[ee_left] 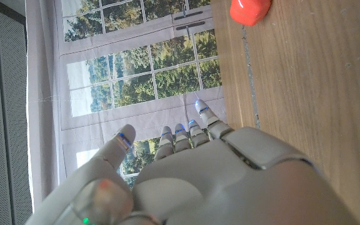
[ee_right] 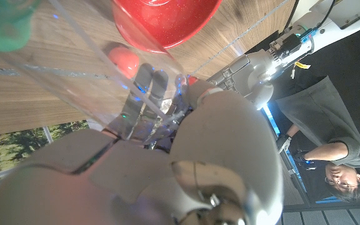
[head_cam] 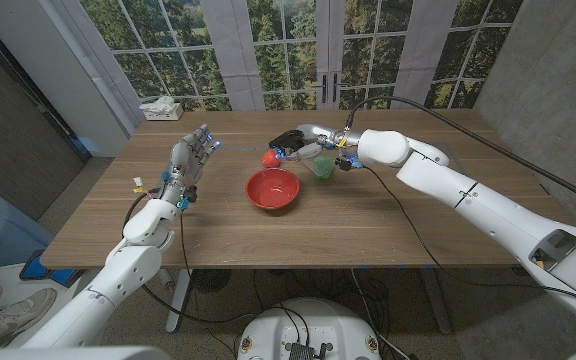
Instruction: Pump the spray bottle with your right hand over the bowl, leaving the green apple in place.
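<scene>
The red bowl [head_cam: 272, 188] [ee_right: 164, 19] sits mid-table. Just behind it my right hand [head_cam: 318, 143] [ee_right: 167, 156] grips a clear spray bottle [head_cam: 303, 148] [ee_right: 86, 62], lifted off the table, with its black head [head_cam: 286, 137] pointing towards picture left, beyond the bowl's far rim. The green apple [head_cam: 321, 167] [ee_right: 2, 31] lies on the wood right under that hand, beside the bowl's far right. My left hand [head_cam: 193, 155] [ee_left: 230, 175] stands to the left of the bowl, fingers apart and holding nothing.
A small red object [head_cam: 270, 158] [ee_right: 125, 59] [ee_left: 250, 9] lies behind the bowl. A tissue box [head_cam: 161, 107] stands at the far left corner. A small tag-like item [head_cam: 139, 183] lies near the left edge. A person [ee_right: 330, 150] stands beside the table.
</scene>
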Controlling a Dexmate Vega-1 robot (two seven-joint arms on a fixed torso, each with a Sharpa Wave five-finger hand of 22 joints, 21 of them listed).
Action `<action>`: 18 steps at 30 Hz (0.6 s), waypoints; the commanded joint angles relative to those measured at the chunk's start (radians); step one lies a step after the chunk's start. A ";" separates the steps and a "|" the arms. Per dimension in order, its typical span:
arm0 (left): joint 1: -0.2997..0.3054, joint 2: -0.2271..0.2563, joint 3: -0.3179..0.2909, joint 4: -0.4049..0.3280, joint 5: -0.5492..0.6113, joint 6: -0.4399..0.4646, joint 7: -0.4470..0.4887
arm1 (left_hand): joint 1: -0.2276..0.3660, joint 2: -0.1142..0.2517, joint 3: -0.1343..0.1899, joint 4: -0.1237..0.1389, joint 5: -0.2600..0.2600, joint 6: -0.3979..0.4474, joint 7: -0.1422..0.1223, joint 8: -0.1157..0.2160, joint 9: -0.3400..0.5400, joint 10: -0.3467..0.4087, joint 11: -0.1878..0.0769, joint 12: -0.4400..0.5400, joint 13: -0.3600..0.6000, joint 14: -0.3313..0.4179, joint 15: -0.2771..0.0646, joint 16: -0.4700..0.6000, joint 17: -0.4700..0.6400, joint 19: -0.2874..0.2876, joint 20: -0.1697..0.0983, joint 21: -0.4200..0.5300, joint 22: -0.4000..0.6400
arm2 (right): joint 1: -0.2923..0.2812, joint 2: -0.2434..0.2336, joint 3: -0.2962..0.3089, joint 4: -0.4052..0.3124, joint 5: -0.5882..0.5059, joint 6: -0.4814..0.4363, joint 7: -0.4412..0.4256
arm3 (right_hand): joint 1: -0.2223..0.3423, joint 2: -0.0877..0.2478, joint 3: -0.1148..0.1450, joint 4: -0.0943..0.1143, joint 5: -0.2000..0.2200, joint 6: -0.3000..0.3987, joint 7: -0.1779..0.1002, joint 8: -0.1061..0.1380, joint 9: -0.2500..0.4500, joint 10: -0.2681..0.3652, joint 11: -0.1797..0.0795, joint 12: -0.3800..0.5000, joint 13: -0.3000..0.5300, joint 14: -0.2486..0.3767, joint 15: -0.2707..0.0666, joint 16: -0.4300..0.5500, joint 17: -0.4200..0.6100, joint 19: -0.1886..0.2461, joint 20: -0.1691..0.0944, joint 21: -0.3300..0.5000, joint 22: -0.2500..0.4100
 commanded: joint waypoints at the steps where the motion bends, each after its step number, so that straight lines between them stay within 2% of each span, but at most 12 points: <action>1: -0.003 -0.004 -0.002 0.008 -0.006 -0.002 -0.004 | -0.012 0.067 0.007 0.000 0.003 0.006 -0.008 0.002 0.006 -0.004 -0.004 -0.003 0.003 -0.003 -0.015 -0.001 -0.001 0.012 0.000 -0.004 0.001 | 0.013 0.012 -0.005 0.022 0.010 0.008 0.008 | 0.000 0.002 0.166 -0.029 0.000 0.071 0.022 0.002 -0.013 0.004 0.007 0.002 -0.007 -0.004 -0.151 0.080 0.035 -0.001 -0.121 0.007 0.003; 5: -0.004 -0.004 -0.001 0.009 -0.007 0.001 -0.003 | -0.012 0.067 0.008 0.000 0.003 0.006 -0.007 0.002 0.006 -0.003 -0.004 -0.002 0.003 -0.003 -0.015 -0.001 -0.001 0.013 0.000 -0.006 0.001 | 0.028 0.014 -0.013 0.029 0.009 0.002 0.028 | 0.001 0.000 0.166 -0.030 -0.001 0.095 0.035 0.015 -0.001 0.002 0.003 0.002 -0.008 -0.001 -0.151 0.079 0.032 0.000 -0.123 0.008 0.003; 8: -0.005 -0.004 -0.001 0.009 -0.005 0.001 -0.002 | -0.012 0.067 0.008 0.000 0.003 0.006 -0.007 0.002 0.006 -0.003 -0.004 -0.002 0.003 -0.003 -0.015 -0.001 -0.001 0.013 0.000 -0.006 0.001 | 0.030 0.015 -0.014 0.030 0.005 -0.002 0.024 | 0.002 -0.002 0.165 -0.031 -0.002 0.075 0.022 0.022 0.024 -0.001 -0.002 0.003 -0.004 0.005 -0.150 0.078 0.031 -0.001 -0.126 0.008 0.002; 9: -0.005 -0.006 -0.001 0.010 -0.005 -0.001 -0.001 | -0.012 0.067 0.008 0.000 0.003 0.006 -0.007 0.002 0.006 -0.003 -0.005 -0.003 0.003 -0.003 -0.015 -0.001 -0.001 0.013 0.000 -0.007 0.001 | 0.033 0.017 -0.015 0.033 0.011 -0.007 0.032 | 0.002 -0.003 0.163 -0.031 -0.003 0.069 0.015 0.037 0.049 -0.003 -0.005 0.004 0.002 0.008 -0.149 0.075 0.029 -0.001 -0.126 0.009 0.003; 14: -0.005 -0.007 0.000 0.011 -0.005 0.001 0.001 | -0.012 0.067 0.008 0.000 0.003 0.005 -0.007 0.002 0.006 -0.004 -0.004 -0.003 0.003 -0.003 -0.016 -0.001 -0.001 0.014 0.000 -0.008 0.002 | 0.039 0.018 -0.019 0.031 0.012 -0.029 0.038 | 0.012 -0.001 0.160 -0.032 -0.004 0.032 0.005 0.127 0.205 -0.011 -0.006 0.003 0.022 0.018 -0.147 0.063 0.029 -0.002 -0.128 0.009 0.002; 15: -0.006 -0.007 0.001 0.011 -0.004 0.001 0.001 | -0.013 0.068 0.008 0.000 0.003 0.005 -0.008 0.002 0.006 -0.004 -0.003 -0.003 0.003 -0.003 -0.016 -0.001 -0.001 0.014 0.000 -0.009 0.002 | 0.045 0.016 -0.023 0.025 0.007 -0.045 0.047 | 0.016 -0.001 0.157 -0.031 -0.003 0.011 0.002 0.175 0.288 -0.020 -0.008 0.005 0.039 0.020 -0.147 0.059 0.030 -0.005 -0.131 0.009 0.002; 16: -0.005 -0.007 0.001 0.010 -0.004 0.002 0.002 | -0.012 0.067 0.008 0.000 0.003 0.005 -0.008 0.002 0.006 -0.004 -0.003 -0.003 0.003 -0.003 -0.016 -0.001 -0.001 0.014 0.000 -0.009 0.002 | 0.044 0.015 -0.025 0.023 0.002 -0.048 0.043 | 0.017 0.001 0.157 -0.030 -0.002 0.002 -0.003 0.186 0.310 -0.019 -0.006 0.000 0.032 0.020 -0.147 0.059 0.030 -0.005 -0.130 0.009 0.002; 17: -0.005 -0.007 0.001 0.010 -0.005 0.002 0.001 | -0.013 0.068 0.009 0.000 0.003 0.005 -0.008 0.002 0.006 -0.004 -0.004 -0.003 0.003 -0.003 -0.016 -0.001 -0.001 0.014 0.000 -0.009 0.002 | 0.045 0.015 -0.026 0.025 -0.001 -0.042 0.040 | 0.022 0.002 0.150 -0.029 0.000 -0.036 -0.026 0.255 0.435 -0.023 -0.005 -0.003 0.040 0.021 -0.148 0.059 0.031 -0.007 -0.130 0.008 0.002; 18: -0.005 -0.007 0.002 0.010 -0.004 0.002 0.002 | -0.013 0.068 0.009 0.000 0.003 0.005 -0.007 0.002 0.006 -0.004 -0.003 -0.003 0.003 -0.003 -0.016 -0.001 -0.001 0.014 0.000 -0.009 0.002 | 0.045 0.017 -0.024 0.034 0.009 -0.031 0.044 | 0.022 0.004 0.149 -0.028 0.001 -0.051 -0.033 0.278 0.479 -0.029 -0.007 -0.001 0.050 0.024 -0.149 0.059 0.031 -0.007 -0.131 0.007 0.002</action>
